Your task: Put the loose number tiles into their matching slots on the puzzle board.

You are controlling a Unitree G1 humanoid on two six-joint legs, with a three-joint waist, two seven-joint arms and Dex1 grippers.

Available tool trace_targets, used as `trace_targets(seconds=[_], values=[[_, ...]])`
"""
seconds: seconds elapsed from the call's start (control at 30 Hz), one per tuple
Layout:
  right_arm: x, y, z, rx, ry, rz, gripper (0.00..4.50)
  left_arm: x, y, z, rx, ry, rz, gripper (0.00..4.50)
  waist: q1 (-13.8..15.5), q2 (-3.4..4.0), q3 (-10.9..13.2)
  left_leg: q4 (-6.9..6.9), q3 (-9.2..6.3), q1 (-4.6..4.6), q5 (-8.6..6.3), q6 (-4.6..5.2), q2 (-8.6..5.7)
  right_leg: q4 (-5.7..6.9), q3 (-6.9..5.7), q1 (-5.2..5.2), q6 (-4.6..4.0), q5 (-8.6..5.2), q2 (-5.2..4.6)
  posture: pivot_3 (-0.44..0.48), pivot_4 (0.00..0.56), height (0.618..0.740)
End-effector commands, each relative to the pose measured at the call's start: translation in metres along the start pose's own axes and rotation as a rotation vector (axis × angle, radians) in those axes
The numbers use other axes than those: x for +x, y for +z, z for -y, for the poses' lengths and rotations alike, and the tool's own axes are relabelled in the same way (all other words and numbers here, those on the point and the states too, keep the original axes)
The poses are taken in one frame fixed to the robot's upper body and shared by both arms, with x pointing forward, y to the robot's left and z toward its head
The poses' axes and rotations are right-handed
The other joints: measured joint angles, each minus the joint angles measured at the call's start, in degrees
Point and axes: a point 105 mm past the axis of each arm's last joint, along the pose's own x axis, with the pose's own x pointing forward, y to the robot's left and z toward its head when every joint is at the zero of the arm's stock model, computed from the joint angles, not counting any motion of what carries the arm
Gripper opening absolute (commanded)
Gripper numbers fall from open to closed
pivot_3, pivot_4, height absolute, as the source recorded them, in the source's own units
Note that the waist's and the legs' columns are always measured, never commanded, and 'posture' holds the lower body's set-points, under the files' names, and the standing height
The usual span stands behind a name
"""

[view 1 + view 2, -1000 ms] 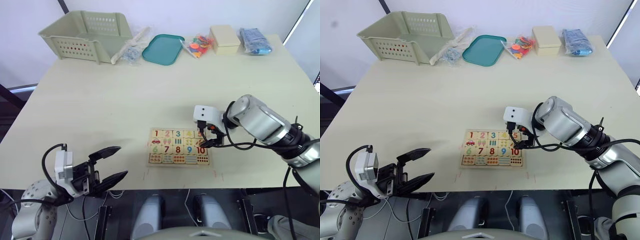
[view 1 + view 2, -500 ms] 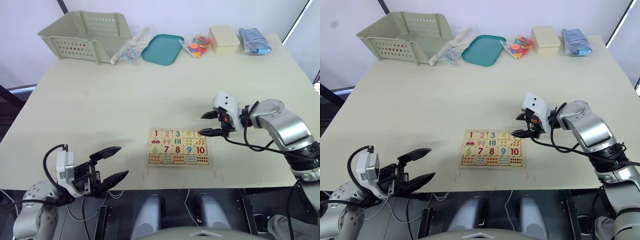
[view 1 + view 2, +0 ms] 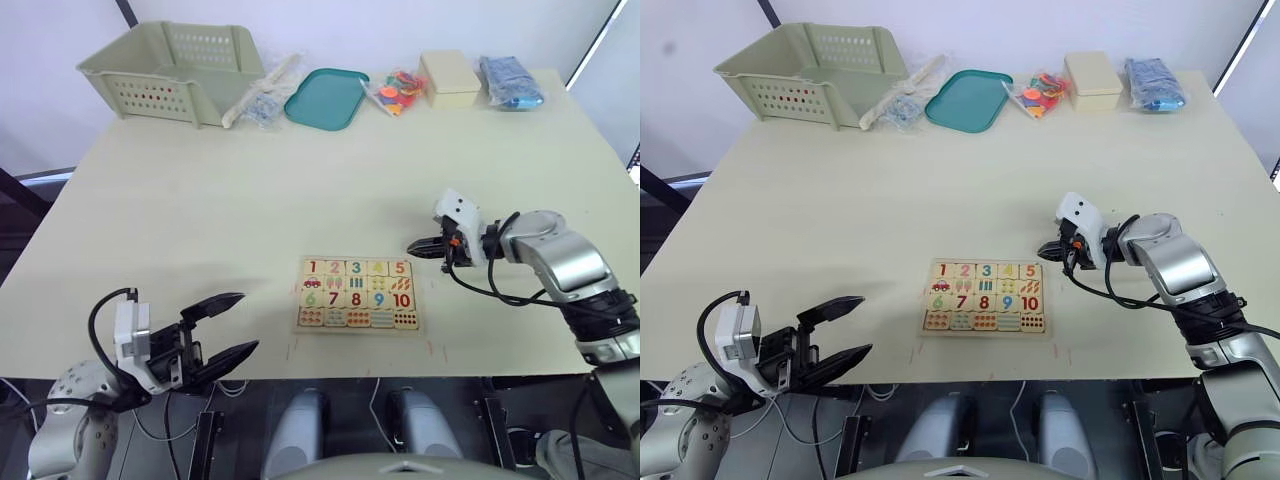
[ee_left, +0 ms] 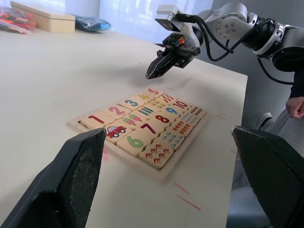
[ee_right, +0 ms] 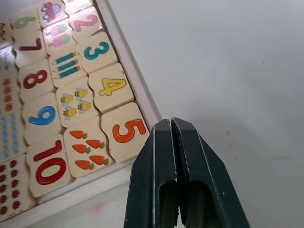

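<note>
Lying flat near the table's (image 3: 200, 220) near edge, our puzzle board (image 3: 358, 293) is a pale-wood rectangle with a raised rim, and its far row holds the number tiles (image 3: 356, 268) 1 to 5, each a small square with a painted digit, seated in the slots. Our right gripper (image 3: 416, 247) hovers just right of the board's far right corner, black fingers pressed together on nothing. Our left gripper (image 3: 228, 328) hangs off the near left edge, fingers spread. Along the far edge we see a perforated green basket (image 3: 172, 70) and a smooth teal tray (image 3: 325, 98).
</note>
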Motion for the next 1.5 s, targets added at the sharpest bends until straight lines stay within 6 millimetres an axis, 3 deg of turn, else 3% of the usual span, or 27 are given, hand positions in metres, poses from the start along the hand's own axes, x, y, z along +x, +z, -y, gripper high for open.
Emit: trace_targets(seconds=[0.03, 1.1, 1.27, 1.43, 1.5], values=[[-0.001, 0.003, 0.002, -0.033, -0.016, 0.016, 0.04, 0.001, 0.007, 0.003, 0.041, -0.013, 0.01, 4.5, 0.0, 0.0, 0.0, 0.0, 0.0, 0.0, 0.0, 0.0, 0.0, 0.0, 0.0, 0.0, 0.0, 0.0, 0.0, 0.0, 0.15, 0.74], [0.006, -0.006, -0.006, -0.053, 0.026, -0.016, 0.04, 0.0, 0.008, 0.002, 0.044, -0.009, 0.008, 4.5, 0.0, 0.0, 0.0, 0.01, 0.0, 0.01, 0.0, 0.0, 0.0, 0.02, 0.0, 0.0, 0.0, 0.0, 0.01, 0.0, 0.15, 0.74], [-0.011, 0.005, 0.001, -0.072, -0.018, 0.075, 0.04, 0.0, 0.008, 0.001, 0.042, 0.015, 0.013, 4.5, 0.1, 0.0, 0.0, 0.01, 0.0, 0.01, 0.0, 0.0, -0.01, 0.02, 0.0, 0.01, 0.0, 0.0, 0.0, 0.0, 0.15, 0.74], [-0.037, 0.017, -0.014, -0.116, 0.006, 0.31, 0.04, -0.002, 0.007, -0.005, 0.034, 0.085, 0.01, 4.5, 0.2, -0.01, 0.0, 0.01, -0.02, 0.0, 0.0, 0.0, -0.01, 0.01, -0.01, 0.03, 0.01, 0.0, -0.01, 0.0, 0.15, 0.74], [-0.053, 0.008, -0.02, -0.054, 0.042, 0.36, 0.04, -0.003, 0.009, -0.01, 0.036, 0.135, 0.016, 4.5, 0.2, -0.01, 0.0, 0.01, -0.02, 0.01, 0.0, 0.0, 0.0, 0.03, 0.0, 0.04, 0.01, 0.0, 0.0, 0.0, 0.15, 0.74]])
